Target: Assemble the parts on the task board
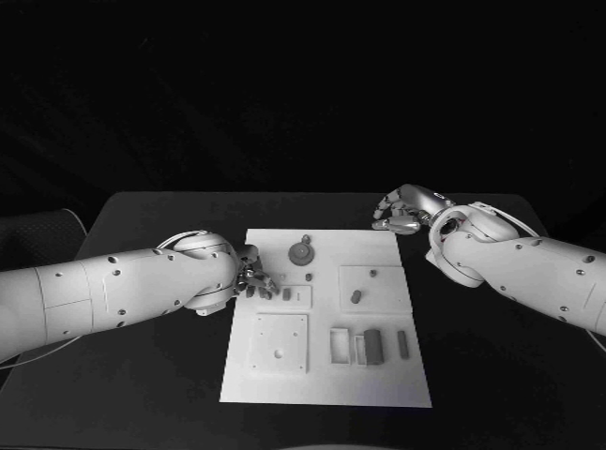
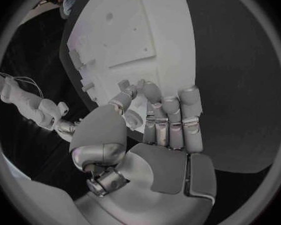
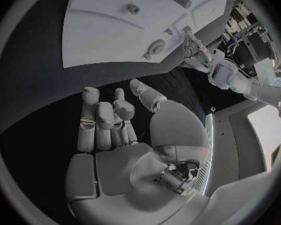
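The white task board lies in the middle of the black table. On it sit small grey parts: a round piece near the far edge, short pegs in the middle, and upright bars nearer me. My left hand hovers at the board's left edge, its fingers loosely bent and holding nothing. My right hand is over bare table beyond the board's far right corner. Its fingers are half curled, the thumb is apart, and nothing is in them.
A square plate with holes sits on the board's near left part. A raised plate and small open trays sit on the board's right half. Black table surrounds the board on all sides.
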`<control>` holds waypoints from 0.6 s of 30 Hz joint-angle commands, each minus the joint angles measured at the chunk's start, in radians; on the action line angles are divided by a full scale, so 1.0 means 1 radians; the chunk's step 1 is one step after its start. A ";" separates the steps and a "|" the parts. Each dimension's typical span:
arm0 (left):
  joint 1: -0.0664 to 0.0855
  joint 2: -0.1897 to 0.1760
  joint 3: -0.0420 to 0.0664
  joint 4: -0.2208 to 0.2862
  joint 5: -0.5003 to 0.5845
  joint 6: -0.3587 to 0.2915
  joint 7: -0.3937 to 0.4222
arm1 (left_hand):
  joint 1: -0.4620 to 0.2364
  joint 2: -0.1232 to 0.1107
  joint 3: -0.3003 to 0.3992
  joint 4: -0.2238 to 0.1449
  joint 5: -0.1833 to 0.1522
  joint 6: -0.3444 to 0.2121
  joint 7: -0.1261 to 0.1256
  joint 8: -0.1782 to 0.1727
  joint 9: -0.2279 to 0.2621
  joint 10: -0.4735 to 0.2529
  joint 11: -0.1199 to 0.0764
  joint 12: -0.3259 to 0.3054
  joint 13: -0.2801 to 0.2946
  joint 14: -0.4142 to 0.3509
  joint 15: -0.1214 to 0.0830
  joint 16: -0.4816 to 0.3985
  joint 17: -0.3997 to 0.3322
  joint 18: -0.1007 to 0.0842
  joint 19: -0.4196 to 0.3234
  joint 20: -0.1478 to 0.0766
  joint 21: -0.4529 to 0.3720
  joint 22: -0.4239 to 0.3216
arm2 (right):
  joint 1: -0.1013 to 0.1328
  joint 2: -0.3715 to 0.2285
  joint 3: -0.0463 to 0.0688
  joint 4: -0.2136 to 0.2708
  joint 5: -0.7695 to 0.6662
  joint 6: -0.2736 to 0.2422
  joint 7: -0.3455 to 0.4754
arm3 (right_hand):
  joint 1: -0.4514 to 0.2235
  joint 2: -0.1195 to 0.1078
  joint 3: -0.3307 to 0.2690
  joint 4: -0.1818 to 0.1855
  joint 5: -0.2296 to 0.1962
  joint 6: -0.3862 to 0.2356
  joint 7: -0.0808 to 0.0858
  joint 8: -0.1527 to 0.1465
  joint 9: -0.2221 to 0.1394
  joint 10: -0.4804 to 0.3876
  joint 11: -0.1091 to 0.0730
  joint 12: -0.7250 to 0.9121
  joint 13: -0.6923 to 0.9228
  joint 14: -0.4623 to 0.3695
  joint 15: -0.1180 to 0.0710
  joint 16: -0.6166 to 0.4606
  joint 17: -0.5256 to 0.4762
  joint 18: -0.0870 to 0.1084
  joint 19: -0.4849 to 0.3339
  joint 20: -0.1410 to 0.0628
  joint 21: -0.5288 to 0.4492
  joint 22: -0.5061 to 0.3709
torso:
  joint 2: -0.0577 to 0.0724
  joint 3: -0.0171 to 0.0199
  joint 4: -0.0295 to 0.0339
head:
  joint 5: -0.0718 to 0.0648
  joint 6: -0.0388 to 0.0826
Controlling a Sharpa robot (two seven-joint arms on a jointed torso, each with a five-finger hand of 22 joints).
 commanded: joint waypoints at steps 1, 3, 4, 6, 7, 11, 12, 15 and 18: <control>0.000 0.002 0.000 0.001 0.002 -0.002 0.007 | -0.010 0.003 -0.005 0.001 0.004 -0.002 0.006 -0.002 0.001 -0.008 0.001 0.007 -0.001 -0.003 -0.004 0.004 -0.001 0.056 -0.004 -0.001 0.006 0.020 | 0.000 0.000 0.000 0.001 -0.003 0.013 0.001 | -0.007 -0.002 0.000 0.007 0.003 -0.001 0.005 -0.004 0.001 0.002 0.008 -0.005 0.001 0.004 -0.006 -0.006 -0.001 0.013 0.002 -0.004 -0.006 0.016 | 0.000 -0.0005 0.0001 | 0.000 0.000; 0.000 0.002 0.000 0.001 0.002 -0.006 0.008 | -0.011 0.002 -0.006 0.001 0.004 -0.002 0.006 -0.002 0.001 -0.007 0.001 0.007 -0.001 -0.003 -0.005 0.005 -0.001 0.057 -0.003 -0.001 0.007 0.020 | 0.000 0.000 0.000 0.001 -0.003 0.013 0.001 | -0.007 -0.002 0.000 0.008 0.003 -0.001 0.005 -0.005 0.002 0.002 0.008 -0.005 0.001 0.004 -0.006 -0.006 -0.001 0.013 0.002 -0.004 -0.006 0.016 | 0.000 -0.0005 0.0001 | 0.000 0.000; 0.000 0.002 0.000 0.001 0.002 -0.007 0.008 | -0.011 0.002 -0.006 0.001 0.004 -0.002 0.005 -0.002 0.001 -0.007 0.001 0.007 -0.001 -0.003 -0.005 0.005 -0.001 0.057 -0.003 -0.001 0.007 0.020 | 0.000 0.000 0.000 0.001 -0.003 0.013 0.001 | -0.007 -0.002 0.000 0.008 0.003 -0.001 0.005 -0.005 0.002 0.002 0.008 -0.005 0.001 0.004 -0.006 -0.006 -0.001 0.013 0.002 -0.004 -0.006 0.016 | 0.000 -0.0005 0.0001 | 0.000 0.000; 0.000 0.002 0.000 0.001 0.002 -0.010 0.010 | -0.012 0.002 -0.007 0.002 0.004 -0.002 0.005 -0.002 0.001 -0.007 0.001 0.008 -0.001 -0.003 -0.005 0.005 -0.001 0.057 -0.003 -0.002 0.007 0.020 | 0.000 0.000 0.000 0.001 -0.003 0.013 0.001 | -0.007 -0.002 0.000 0.008 0.003 -0.001 0.005 -0.005 0.002 0.002 0.008 -0.005 0.001 0.004 -0.006 -0.006 -0.001 0.013 0.002 -0.004 -0.006 0.016 | 0.000 -0.0004 0.0001 | 0.000 0.000; 0.000 0.002 0.000 0.001 0.003 -0.013 0.011 | -0.013 0.001 -0.008 0.002 0.004 -0.002 0.005 -0.002 0.001 -0.007 0.001 0.008 -0.001 -0.003 -0.005 0.005 -0.001 0.057 -0.003 -0.002 0.007 0.020 | 0.000 0.000 0.000 0.000 -0.003 0.013 0.001 | -0.007 -0.002 0.000 0.008 0.003 -0.001 0.005 -0.005 0.002 0.002 0.008 -0.005 0.001 0.004 -0.006 -0.006 -0.001 0.013 0.002 -0.004 -0.006 0.016 | 0.000 -0.0008 0.0002 | 0.000 0.000; 0.000 0.001 0.000 0.000 0.006 -0.028 0.019 | -0.017 -0.001 -0.010 0.006 0.004 -0.002 0.005 -0.002 0.001 -0.007 0.001 0.009 -0.001 -0.003 -0.005 0.006 -0.001 0.057 -0.003 -0.002 0.008 0.020 | 0.000 0.000 0.000 0.001 -0.003 0.015 0.001 | -0.007 -0.002 0.000 0.008 0.003 -0.001 0.005 -0.005 0.002 0.002 0.008 -0.005 0.001 0.004 -0.006 -0.006 -0.001 0.013 0.002 -0.004 -0.006 0.016 | 0.000 -0.0006 0.0002 | 0.000 0.001; 0.000 0.001 0.000 0.000 0.011 -0.029 0.020 | -0.017 -0.001 -0.011 0.006 0.004 -0.002 0.005 -0.002 0.001 -0.007 0.001 0.009 -0.001 -0.003 -0.006 0.007 -0.001 0.057 -0.003 -0.002 0.008 0.020 | 0.000 0.000 0.000 0.001 -0.003 0.016 0.001 | -0.007 -0.002 0.000 0.008 0.003 -0.001 0.005 -0.005 0.002 0.002 0.008 -0.005 0.001 0.004 -0.006 -0.006 -0.001 0.013 0.002 -0.004 -0.006 0.016 | 0.000 -0.0006 0.0002 | 0.000 0.001; 0.000 0.001 0.000 -0.001 0.016 -0.028 0.019 | -0.017 -0.005 -0.012 0.006 0.005 -0.001 0.004 -0.001 0.002 -0.006 0.000 0.011 0.000 -0.002 -0.006 0.008 0.000 0.058 -0.003 -0.003 0.009 0.021 | 0.000 0.000 0.000 0.001 -0.003 0.017 0.002 | -0.007 -0.003 0.000 0.008 0.003 -0.001 0.005 -0.005 0.002 0.002 0.008 -0.005 0.001 0.004 -0.006 -0.006 -0.001 0.013 0.002 -0.004 -0.006 0.016 | 0.000 -0.0002 0.0001 | 0.000 0.001; 0.000 0.000 0.000 -0.002 0.016 -0.027 0.019 | -0.019 -0.006 -0.013 0.008 0.006 -0.001 0.004 -0.001 0.002 -0.006 0.000 0.012 0.000 -0.002 -0.007 0.009 0.000 0.058 -0.002 -0.003 0.010 0.021 | 0.000 0.000 0.000 0.001 -0.003 0.017 0.002 | -0.006 -0.003 0.000 0.008 0.002 -0.001 0.005 -0.005 0.002 0.002 0.008 -0.005 0.001 0.004 -0.006 -0.006 -0.001 0.013 0.002 -0.004 -0.006 0.016 | 0.000 -0.0002 0.0002 | -0.001 0.001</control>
